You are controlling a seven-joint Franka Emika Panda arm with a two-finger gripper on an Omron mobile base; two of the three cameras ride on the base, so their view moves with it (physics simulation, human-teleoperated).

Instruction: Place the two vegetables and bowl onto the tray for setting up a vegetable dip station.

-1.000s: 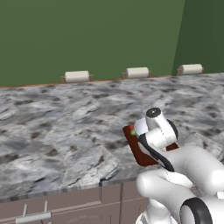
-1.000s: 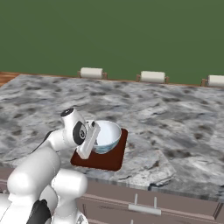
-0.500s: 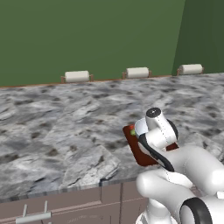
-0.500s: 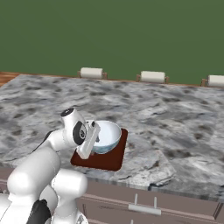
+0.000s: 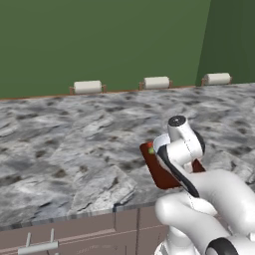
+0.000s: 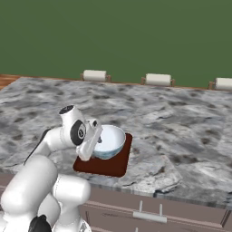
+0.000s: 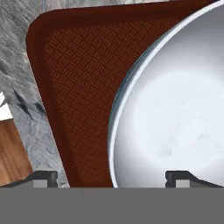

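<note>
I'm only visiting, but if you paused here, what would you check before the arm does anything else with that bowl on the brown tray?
1. Bowl sits on the tray: ok.
2. Tool open, fingertips either side of the bowl's rim: ok.
3. Bowl upright, not tipped: ok.
4. Tray fully on the counter, near its front edge: ok.
5. Green vegetable on the tray: ok, partly hidden by the bowl.
6. Red vegetable on the tray: cannot tell.
</note>
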